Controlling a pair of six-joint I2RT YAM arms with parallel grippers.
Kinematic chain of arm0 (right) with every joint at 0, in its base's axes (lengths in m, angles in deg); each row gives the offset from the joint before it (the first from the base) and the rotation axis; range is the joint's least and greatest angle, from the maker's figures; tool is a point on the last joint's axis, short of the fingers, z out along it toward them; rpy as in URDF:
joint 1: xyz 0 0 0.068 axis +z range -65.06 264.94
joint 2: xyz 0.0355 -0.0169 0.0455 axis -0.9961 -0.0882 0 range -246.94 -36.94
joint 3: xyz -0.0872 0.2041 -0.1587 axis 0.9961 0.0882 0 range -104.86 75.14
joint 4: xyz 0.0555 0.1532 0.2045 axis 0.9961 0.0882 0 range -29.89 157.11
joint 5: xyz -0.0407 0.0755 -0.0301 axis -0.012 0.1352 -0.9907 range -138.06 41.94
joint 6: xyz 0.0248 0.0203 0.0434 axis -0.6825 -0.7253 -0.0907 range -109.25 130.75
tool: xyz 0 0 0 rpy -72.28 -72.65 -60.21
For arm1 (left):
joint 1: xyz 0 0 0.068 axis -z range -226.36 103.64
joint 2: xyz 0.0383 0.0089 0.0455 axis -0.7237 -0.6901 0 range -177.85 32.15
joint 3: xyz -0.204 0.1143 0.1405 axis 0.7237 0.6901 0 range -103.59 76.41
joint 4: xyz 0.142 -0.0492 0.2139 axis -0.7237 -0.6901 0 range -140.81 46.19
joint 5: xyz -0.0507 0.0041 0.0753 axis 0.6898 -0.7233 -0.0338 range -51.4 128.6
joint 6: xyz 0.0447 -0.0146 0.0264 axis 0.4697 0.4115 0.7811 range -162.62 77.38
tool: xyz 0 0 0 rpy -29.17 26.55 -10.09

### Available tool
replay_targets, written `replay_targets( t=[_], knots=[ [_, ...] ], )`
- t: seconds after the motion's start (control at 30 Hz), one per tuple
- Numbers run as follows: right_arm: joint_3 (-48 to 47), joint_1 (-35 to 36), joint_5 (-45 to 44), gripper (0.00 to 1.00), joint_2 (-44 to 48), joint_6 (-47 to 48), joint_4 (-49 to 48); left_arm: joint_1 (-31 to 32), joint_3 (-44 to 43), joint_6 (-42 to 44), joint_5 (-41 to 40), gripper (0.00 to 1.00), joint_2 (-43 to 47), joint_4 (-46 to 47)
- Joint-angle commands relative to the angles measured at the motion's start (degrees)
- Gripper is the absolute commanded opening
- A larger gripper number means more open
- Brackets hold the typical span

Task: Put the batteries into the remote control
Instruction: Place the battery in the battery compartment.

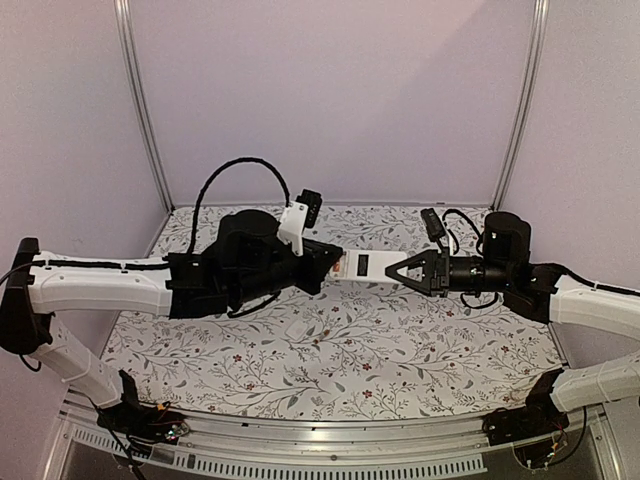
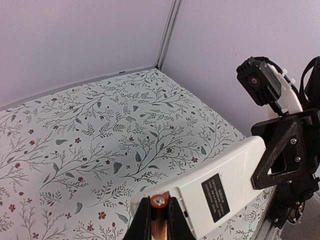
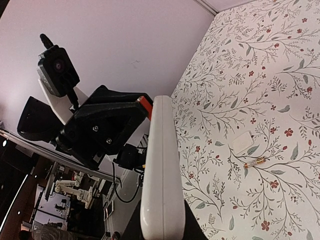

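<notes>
My right gripper [image 1: 408,269] is shut on the white remote control [image 1: 365,266] and holds it level above the table, back up, with a dark label on it. My left gripper [image 1: 322,264] is shut on an orange-red battery [image 2: 159,220]. The battery's tip sits at the open recess at the remote's [image 2: 225,180] left end. In the right wrist view the remote [image 3: 162,170] shows edge-on between my fingers, with the left gripper [image 3: 141,111] at its far end. A second battery [image 3: 254,163] lies on the table.
A small flat white cover plate [image 3: 243,142] lies on the floral table cloth [image 1: 400,350] next to the loose battery; it also shows in the top view [image 1: 297,328]. Walls and metal posts [image 1: 145,120] close the back and sides.
</notes>
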Motion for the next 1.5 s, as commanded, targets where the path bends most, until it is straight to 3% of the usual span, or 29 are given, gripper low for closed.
replay_targets(
  t=[0.0, 0.2, 0.43, 0.9, 1.1, 1.3, 1.4, 1.47],
  knots=[
    [-1.7, 0.3, -0.6, 0.0, 0.0, 0.7, -1.5, 0.9, -1.0, -1.1, -1.4, 0.0, -0.5, -2.8],
    [-1.6, 0.3, -0.6, 0.0, 0.1, 1.7, -1.4, 1.0, -1.7, -2.0, -2.4, 0.0, -0.5, -5.7],
    [-1.5, 0.4, 0.1, 0.0, 0.1, 2.0, -1.3, 0.9, -2.5, -1.7, -4.0, 0.14, -0.7, -7.2],
    [-1.4, 0.4, 0.5, 0.0, -0.2, 1.9, -1.2, 0.9, -3.4, 0.2, -3.7, 0.29, -0.8, -8.0],
    [-0.3, 0.1, -0.9, 0.0, -0.2, 2.2, -0.7, 0.6, -3.1, 0.0, -1.9, 0.49, 1.3, -6.5],
    [-0.2, 0.1, -1.0, 0.0, -0.5, 2.5, -0.7, 0.2, -1.8, 0.9, 2.2, 0.61, 4.2, -3.9],
    [-0.3, -0.3, -0.6, 0.0, -0.4, 1.8, -0.4, -0.6, -0.6, 6.5, 5.3, 0.77, 7.6, -4.7],
    [-0.3, -0.5, 0.2, 0.0, -0.4, 1.0, -0.3, -0.7, 0.6, 16.0, 7.2, 0.86, 10.8, -6.5]
  ],
)
